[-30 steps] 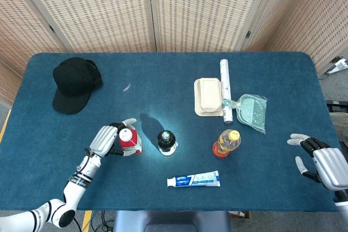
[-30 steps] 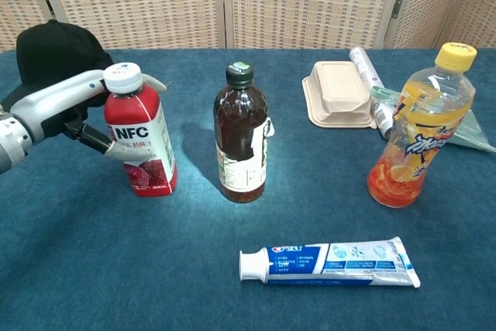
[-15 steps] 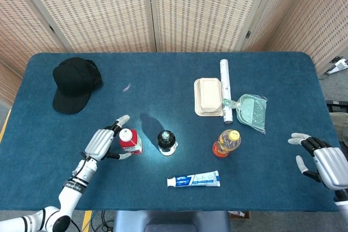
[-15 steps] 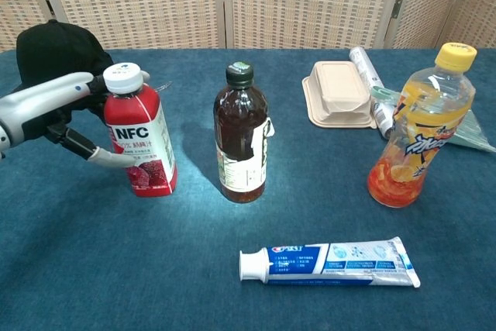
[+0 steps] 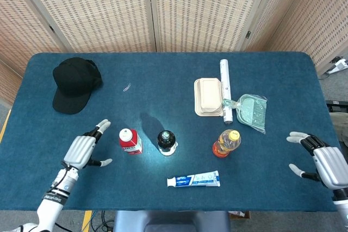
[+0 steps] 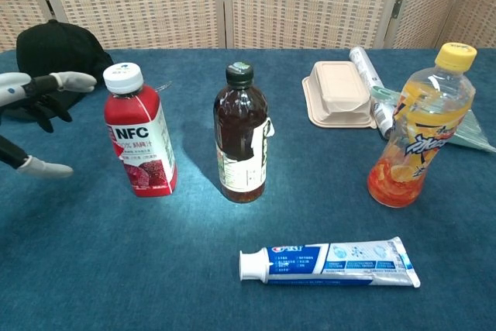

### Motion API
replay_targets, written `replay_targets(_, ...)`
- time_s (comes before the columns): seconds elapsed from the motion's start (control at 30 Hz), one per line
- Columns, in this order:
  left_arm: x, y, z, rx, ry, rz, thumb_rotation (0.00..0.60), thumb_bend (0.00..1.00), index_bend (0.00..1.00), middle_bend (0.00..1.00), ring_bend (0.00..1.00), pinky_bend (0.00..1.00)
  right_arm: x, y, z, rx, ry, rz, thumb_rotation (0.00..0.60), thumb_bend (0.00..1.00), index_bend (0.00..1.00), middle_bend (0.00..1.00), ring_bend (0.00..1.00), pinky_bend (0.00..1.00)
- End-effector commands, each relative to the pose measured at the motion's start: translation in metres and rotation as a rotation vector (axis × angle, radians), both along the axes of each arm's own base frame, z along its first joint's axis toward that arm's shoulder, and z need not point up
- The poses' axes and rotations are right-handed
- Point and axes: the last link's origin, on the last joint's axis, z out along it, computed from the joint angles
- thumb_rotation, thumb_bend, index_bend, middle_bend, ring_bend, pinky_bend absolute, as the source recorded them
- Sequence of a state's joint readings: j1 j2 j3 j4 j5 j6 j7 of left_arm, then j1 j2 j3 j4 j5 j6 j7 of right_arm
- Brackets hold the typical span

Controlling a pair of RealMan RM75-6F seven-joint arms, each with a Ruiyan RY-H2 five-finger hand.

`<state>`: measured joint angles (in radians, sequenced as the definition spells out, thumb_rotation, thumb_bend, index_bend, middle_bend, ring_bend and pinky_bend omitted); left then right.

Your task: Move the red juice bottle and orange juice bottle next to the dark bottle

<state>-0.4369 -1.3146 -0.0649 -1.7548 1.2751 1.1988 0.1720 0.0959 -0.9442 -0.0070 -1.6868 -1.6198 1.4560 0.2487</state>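
red juice bottle (image 6: 139, 133): stood upright just left of the dark bottle (image 6: 241, 137), released
orange juice bottle (image 6: 419, 129): upright, well right of the dark bottle, not yet moved
left hand (image 5: 81, 151): fingers spread, nothing held
right hand (image 5: 321, 164): fingers apart, nothing held
step: orange bottle judged next; a reach by the right hand is called for

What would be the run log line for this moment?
left hand: open, clear of white-capped red juice bottle | red bottle: upright beside dark glass bottle | yellow-capped orange juice bottle: unmoved | right hand: open
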Motion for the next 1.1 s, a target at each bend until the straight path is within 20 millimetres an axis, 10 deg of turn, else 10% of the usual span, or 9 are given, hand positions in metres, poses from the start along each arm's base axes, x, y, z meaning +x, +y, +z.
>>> replay_targets(0.03, -0.016, -0.011, 0.015, 0.026, 0.060, 0.010, 0.600, 0.02, 0.00, 0.04, 0.23, 0.30, 0.004, 0.000, -0.005, 0.002, -0.044, 0.015, 0.600, 0.12, 0.24, 0.18, 0.14, 0.38)
replay_targets(0.77, -0.077, -0.096, 0.077, 0.085, 0.255, 0.018, 0.600, 0.02, 0.11, 0.13, 0.19, 0.30, 0.019, -0.035, -0.052, 0.049, -0.260, 0.016, 0.600, 0.08, 0.18, 0.14, 0.11, 0.32)
replay_targets(1.1, -0.088, -0.104, 0.091, 0.147, 0.219, -0.006, 0.600, 0.02, 0.13, 0.15, 0.19, 0.30, 0.022, -0.057, -0.087, 0.131, -0.291, 0.015, 0.600, 0.08, 0.18, 0.16, 0.11, 0.32)
